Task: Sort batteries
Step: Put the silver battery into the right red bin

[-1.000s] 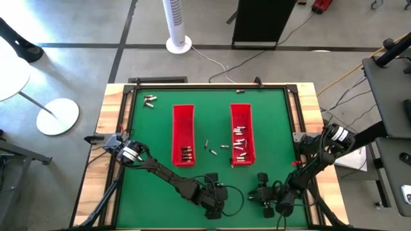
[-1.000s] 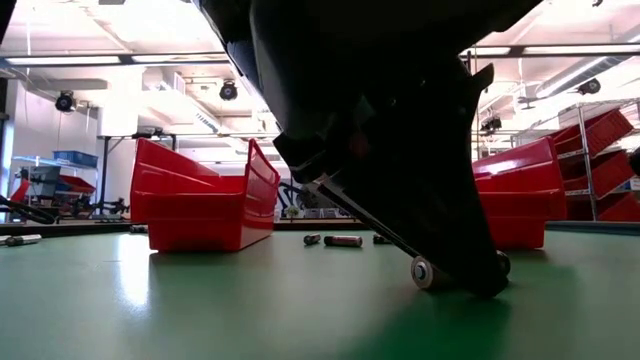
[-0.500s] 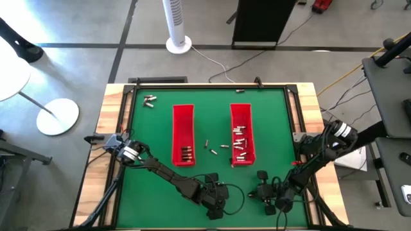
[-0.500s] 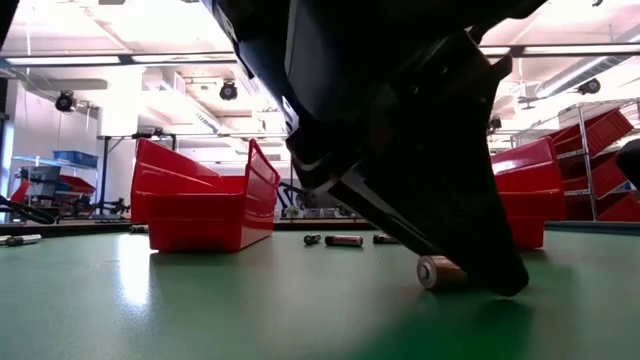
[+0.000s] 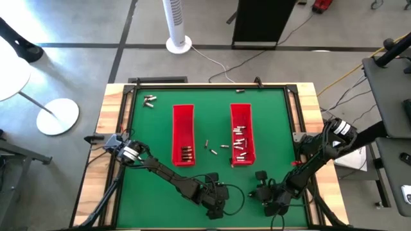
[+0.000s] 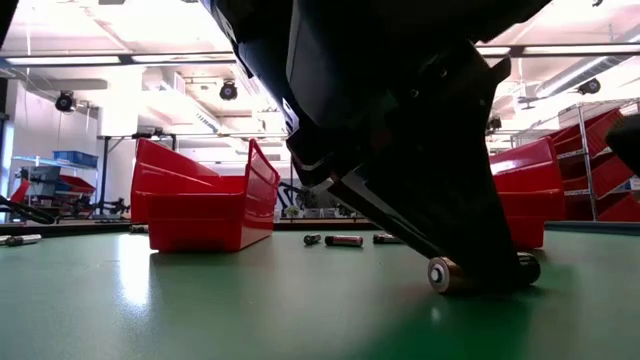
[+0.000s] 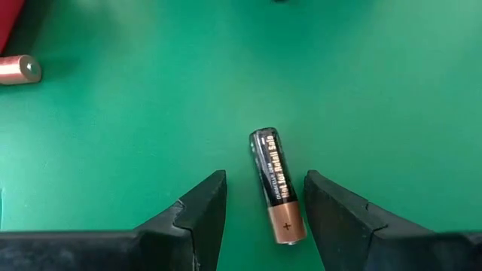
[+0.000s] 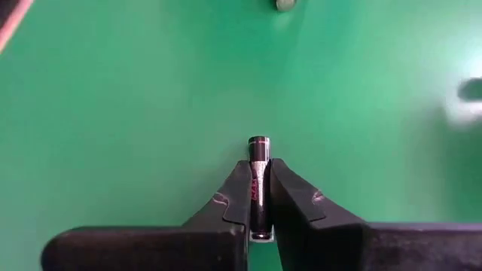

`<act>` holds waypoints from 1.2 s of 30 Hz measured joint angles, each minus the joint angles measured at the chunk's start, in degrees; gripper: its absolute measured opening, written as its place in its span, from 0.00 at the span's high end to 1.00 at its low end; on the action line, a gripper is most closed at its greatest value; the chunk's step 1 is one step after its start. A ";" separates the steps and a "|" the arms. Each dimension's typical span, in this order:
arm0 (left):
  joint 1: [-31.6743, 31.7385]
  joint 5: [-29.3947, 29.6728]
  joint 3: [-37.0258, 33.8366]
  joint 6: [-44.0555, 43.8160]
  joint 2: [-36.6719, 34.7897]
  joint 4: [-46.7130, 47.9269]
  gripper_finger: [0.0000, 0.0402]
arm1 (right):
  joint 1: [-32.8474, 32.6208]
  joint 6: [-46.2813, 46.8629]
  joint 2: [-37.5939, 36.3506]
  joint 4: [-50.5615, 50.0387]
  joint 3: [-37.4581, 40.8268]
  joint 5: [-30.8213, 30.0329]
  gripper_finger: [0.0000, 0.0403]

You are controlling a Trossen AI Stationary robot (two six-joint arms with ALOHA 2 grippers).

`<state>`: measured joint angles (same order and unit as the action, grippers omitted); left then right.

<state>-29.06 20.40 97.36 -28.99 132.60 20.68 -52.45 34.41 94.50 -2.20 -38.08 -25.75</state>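
One black battery (image 8: 258, 177) clamped between right end effector (image 8: 258, 203) fingers; another (image 7: 277, 184) between open left end effector (image 7: 263, 207) fingers.

Overhead view evenly lit, no hard shadows on the green worktop (image 5: 154, 128); floor around it bright grey.

Low view strongly backlit: ceiling light strips (image 6: 110, 60) blown out to white, arm body (image 6: 400, 130) in front reads as near-black silhouette. Pale sheen on worktop before the red tray (image 6: 200, 195). Room behind soft, out of focus.

Wrist views bright and flat; fingers (image 7: 196, 218) at frame edge dark, slightly soft. Whitish glare patch (image 8: 463, 102) at one side of right wrist view.
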 joint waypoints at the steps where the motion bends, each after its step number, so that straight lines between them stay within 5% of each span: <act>1: 0.00 0.00 0.00 0.00 0.00 0.00 0.61 | 0.31 -0.91 -1.07 -2.17 -0.74 0.35 0.94; 10: 0.00 0.09 -0.33 0.00 0.00 -0.06 0.61 | 6.64 -9.04 -12.47 -17.09 -6.49 -1.62 0.94; 15: 0.00 0.11 -0.42 -0.02 0.00 -0.13 0.61 | 15.40 -14.60 -16.50 -26.93 -11.62 -1.86 0.94; 22: 0.00 0.11 -0.42 -0.02 0.00 -0.41 0.61 | 27.66 -22.25 -11.82 -39.98 -18.97 4.00 0.94; 36: 0.01 0.11 -0.42 -0.02 0.00 -0.79 0.61 | 39.44 -26.96 -1.33 -40.56 -21.28 11.45 0.94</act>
<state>-29.04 20.51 96.95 -29.02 132.60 19.89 -13.01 7.45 93.17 -42.76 -59.35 -14.30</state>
